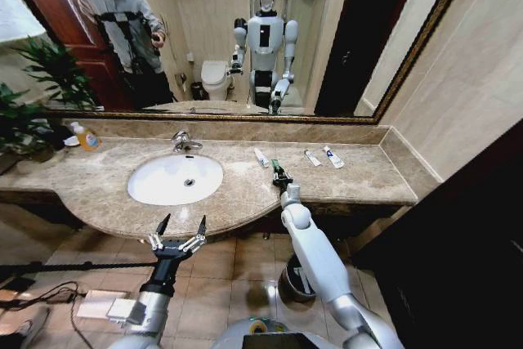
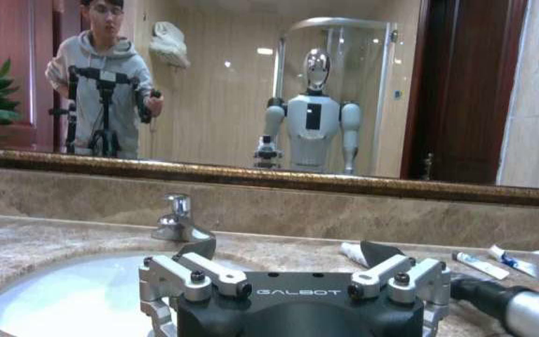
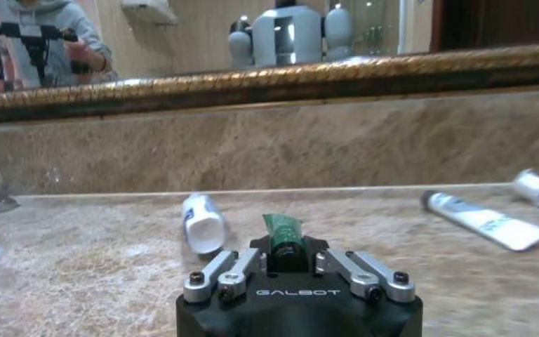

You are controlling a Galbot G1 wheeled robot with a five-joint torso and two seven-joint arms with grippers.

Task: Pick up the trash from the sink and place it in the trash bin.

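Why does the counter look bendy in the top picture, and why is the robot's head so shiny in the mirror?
Head view: the wide lens curves the marble sink surround and mirror frame. Left wrist view: room lights glare off the reflected robot's glossy head, while the close left gripper looks soft. Right wrist view: the right gripper on the dark green piece looks clearer than the hazy mirror.

This is a bathroom: a beige marble counter [image 1: 359, 177] holds a white oval sink [image 1: 175, 179] with a chrome faucet [image 1: 183, 141], and the gold-framed wall mirror [image 1: 229, 30] behind reflects a white toilet [image 1: 216, 79] and glass shower.
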